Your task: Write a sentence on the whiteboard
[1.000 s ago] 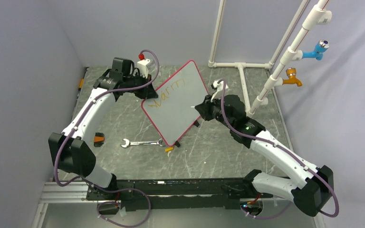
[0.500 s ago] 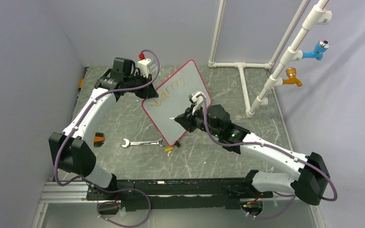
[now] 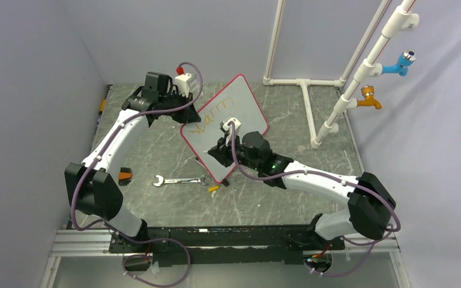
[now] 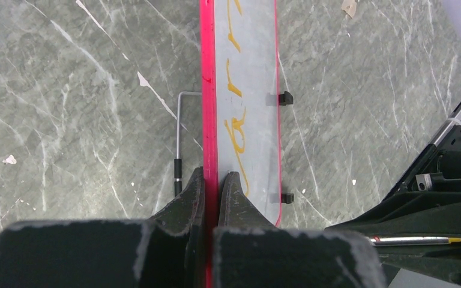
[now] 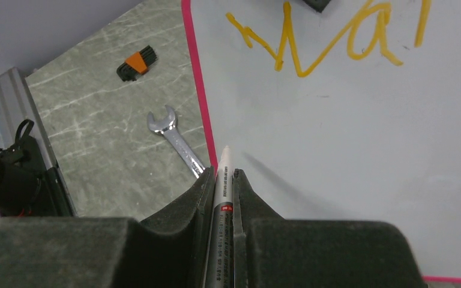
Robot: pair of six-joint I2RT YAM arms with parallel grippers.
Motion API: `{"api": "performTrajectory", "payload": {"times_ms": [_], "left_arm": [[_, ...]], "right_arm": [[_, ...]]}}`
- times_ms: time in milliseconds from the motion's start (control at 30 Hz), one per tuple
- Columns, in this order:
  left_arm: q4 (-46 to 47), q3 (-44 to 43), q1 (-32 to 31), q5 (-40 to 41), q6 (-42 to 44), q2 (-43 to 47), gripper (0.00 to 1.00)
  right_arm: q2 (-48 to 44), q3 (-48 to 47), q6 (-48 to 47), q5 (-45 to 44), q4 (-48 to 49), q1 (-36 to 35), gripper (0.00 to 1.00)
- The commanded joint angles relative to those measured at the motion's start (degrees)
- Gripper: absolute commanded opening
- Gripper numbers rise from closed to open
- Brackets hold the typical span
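The whiteboard [image 3: 243,102], white with a pink rim and yellow writing near its upper left, stands tilted on the table. My left gripper [image 3: 186,115] is shut on its left rim; in the left wrist view the fingers [image 4: 211,177] pinch the pink edge of the whiteboard [image 4: 249,72]. My right gripper [image 3: 216,153] hovers over the board's lower left part, shut on a white marker [image 5: 224,159]. The marker's tip points at the whiteboard [image 5: 348,132] close to its pink left rim, below the yellow letters. Whether the tip touches the surface I cannot tell.
A silver wrench [image 3: 180,180] lies in front of the board, with a small yellow piece [image 3: 213,189] beside it. An orange-and-black hex key set [image 3: 125,176] sits at the left. A white pipe frame [image 3: 309,102] with blue and orange valves stands at the right.
My right arm has swung left with the marker, from the board's right edge across to its lower left part. The left arm and the board have barely shifted.
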State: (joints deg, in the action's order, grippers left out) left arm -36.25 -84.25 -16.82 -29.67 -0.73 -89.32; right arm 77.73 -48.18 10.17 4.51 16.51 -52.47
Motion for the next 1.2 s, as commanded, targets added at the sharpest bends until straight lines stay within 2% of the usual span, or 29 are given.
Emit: {"api": "performTrajectory", "payload": {"times_ms": [0,500,1167], "left_arm": [[-4.5,1.8,-0.7,13.9,7.5,-3.4,0.00],[-5.0,1.6,-0.1,14.1,7.9,-3.9,0.00],[-5.5,1.0,-0.1,13.8,8.1,-4.5,0.00]], "right_arm": [[1.2,-4.4,-1.7,-1.3,5.4,-0.3,0.00],[6.7,-8.7,-2.1,-6.2,6.7,-0.3,0.00],[2.7,1.7,1.9,-5.6,6.7,-0.9,0.00]]}}
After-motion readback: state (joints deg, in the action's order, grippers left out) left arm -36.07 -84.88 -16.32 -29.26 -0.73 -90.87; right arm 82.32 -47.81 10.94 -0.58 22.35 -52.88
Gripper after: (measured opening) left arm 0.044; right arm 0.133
